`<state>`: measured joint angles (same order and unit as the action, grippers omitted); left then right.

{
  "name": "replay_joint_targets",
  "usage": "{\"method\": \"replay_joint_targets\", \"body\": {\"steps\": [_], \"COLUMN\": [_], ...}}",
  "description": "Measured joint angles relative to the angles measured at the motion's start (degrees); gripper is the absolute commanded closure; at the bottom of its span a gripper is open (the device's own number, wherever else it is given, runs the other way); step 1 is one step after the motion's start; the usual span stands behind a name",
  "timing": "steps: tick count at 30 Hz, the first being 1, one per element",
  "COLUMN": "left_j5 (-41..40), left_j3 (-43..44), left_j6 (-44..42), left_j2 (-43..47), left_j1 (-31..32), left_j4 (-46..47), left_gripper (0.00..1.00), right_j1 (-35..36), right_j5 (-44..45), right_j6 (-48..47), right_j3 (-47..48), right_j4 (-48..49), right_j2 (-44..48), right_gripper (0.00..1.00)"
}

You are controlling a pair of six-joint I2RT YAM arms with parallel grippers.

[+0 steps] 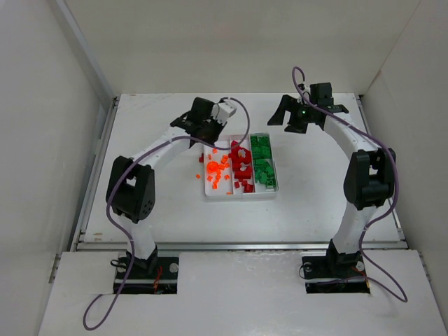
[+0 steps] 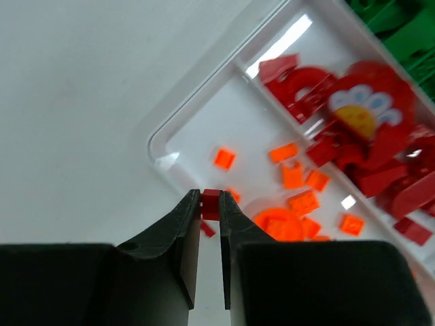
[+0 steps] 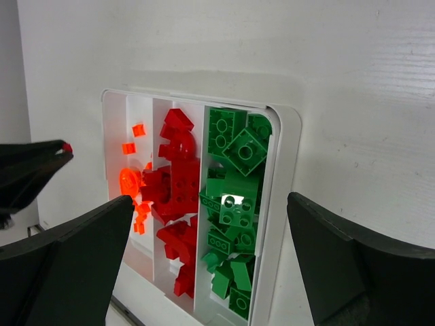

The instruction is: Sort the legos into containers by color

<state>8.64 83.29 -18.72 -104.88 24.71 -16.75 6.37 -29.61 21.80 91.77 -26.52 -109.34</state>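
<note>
While the white tray (image 1: 238,198) lies flat in the middle of the surface (image 1: 161,203), we see its three long compartments each carrying one colour. Seen from above, the left compartment (image 2: 231,115) holds scattered orange pieces (image 2: 302,202), a round orange piece (image 2: 275,221) among them, and its far end is bare. The middle compartment (image 3: 160,115) is piled with dark red pieces (image 3: 180,183), including a printed red piece (image 2: 363,112) marked in white and yellow. The right compartment (image 3: 268,197) is packed almost full with green bricks (image 3: 234,197), several lying stud-side up.

One loose orange bit and one red piece seem to sit on the surface just outside the tray's left rim, though we cannot be sure at that size.

Over the far end of the left compartment, the left hand (image 2: 210,207) is clamped on a small dark red brick (image 2: 211,197), pinched at the very tips of its fingers and clear of the tray floor. Beyond the tray's far right corner, the right hand (image 1: 294,124) hovers with its fingers spread wide and nothing between them.
</note>
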Motion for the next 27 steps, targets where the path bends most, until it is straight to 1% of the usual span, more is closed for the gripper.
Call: {"method": "replay_joint_targets", "body": {"steps": [7, 11, 13, 14, 15, 16, 18, 20, 27], "left_j5": [2.6, 3.8, 4.4, 4.6, 4.7, 4.8, 5.0, 5.2, 4.1], "left_j3": [1.4, 1.4, 1.4, 1.4, 1.4, 1.4, 1.4, 1.6, 4.1], "left_j6": [-0.3, -1.3, -1.7, -1.8, -2.0, -2.1, -2.4, -2.4, -2.4], "left_j2": [-1.4, -4.3, -5.6, -6.1, -6.5, -6.8, -6.9, -6.9, -6.9], "left_j1": [10.4, 14.3, 14.8, 14.9, 14.9, 14.9, 14.9, 14.9, 14.7], "left_j4": [-0.8, -1.2, -1.1, -1.1, -1.1, -1.1, -1.1, -1.0, -1.1], "left_gripper": [1.0, 0.99, 0.93, 0.87, 0.79, 0.63, 0.52, 0.45, 0.45], "right_j1": [0.0, -0.2, -0.4, -0.4, -0.4, -0.4, -0.4, -0.4, -0.4], "right_j5": [-0.1, -0.6, -0.7, -0.7, -0.8, -0.8, -0.9, -0.9, -0.9], "right_j6": [-1.4, -1.7, -1.7, -1.7, -1.7, -1.7, -1.9, -1.9, -2.1], "right_j3": [-0.5, -0.8, -0.8, -0.8, -0.8, -0.8, -0.8, -0.8, -0.8], "right_j4": [-0.1, -0.1, -0.1, 0.0, -0.1, -0.1, 0.0, -0.1, 0.0], "right_j2": [0.0, 0.0, 0.0, 0.0, 0.0, 0.0, 0.0, 0.0, 0.0], "right_gripper": [0.0, 0.0, 0.0, 0.0, 0.0, 0.0, 0.0, 0.0, 0.0]}}
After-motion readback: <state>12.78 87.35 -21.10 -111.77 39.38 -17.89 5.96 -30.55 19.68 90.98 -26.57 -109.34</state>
